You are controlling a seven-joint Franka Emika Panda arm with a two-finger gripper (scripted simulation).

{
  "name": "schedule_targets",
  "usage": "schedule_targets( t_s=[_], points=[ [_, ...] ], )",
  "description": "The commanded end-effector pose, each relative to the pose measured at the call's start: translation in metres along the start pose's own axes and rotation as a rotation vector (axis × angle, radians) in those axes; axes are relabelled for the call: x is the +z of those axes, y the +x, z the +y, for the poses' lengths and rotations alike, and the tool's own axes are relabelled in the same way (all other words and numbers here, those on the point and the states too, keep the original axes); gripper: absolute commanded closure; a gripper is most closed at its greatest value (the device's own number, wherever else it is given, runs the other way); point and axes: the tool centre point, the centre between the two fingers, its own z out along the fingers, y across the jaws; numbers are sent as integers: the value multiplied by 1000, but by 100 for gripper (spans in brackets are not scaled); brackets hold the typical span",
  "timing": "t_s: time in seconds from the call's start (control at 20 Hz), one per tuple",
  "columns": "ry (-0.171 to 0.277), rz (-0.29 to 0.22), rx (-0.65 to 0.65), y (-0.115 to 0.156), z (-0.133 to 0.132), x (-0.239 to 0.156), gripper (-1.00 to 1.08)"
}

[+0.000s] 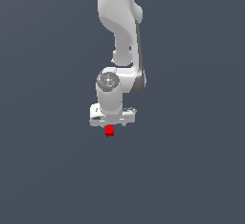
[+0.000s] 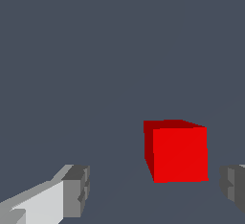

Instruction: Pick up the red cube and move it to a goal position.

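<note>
The task is judged to be at an early stage: the red cube [image 1: 109, 131] has not been grasped or lifted, and no goal marker can be made out in either view. What is left, as far as can be told, is the closing of the tool on the cube, the lift and the carry to the goal.

The tool [image 1: 113, 124] is seen to be open; in the wrist view its two fingertips [image 2: 76, 190] are set well apart, with nothing held between them. The red cube is seen resting on the plain grey worktop [image 1: 43, 170], directly under the tool in the exterior view and just below the fingertips. In the wrist view the cube [image 2: 179, 153] is found within the gap between the fingers, but off centre: it is nearer one fingertip than the other, and no contact with either can be seen. A slight sideways correction may be needed before the fingers are closed.
</note>
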Motion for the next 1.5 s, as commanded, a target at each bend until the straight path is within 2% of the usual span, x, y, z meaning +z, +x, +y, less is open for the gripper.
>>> schedule_targets(
  t_s=[0.0,0.35,0.75,0.8,1.45],
  points=[
    [0,0,-12,2,9,17,-92],
    [-1,-3,-29,5,23,43,-92],
    [-1,-4,-30,7,23,44,-92],
    [-1,-4,-30,7,23,44,108],
    [-1,-4,-29,7,22,41,108]
  ],
)
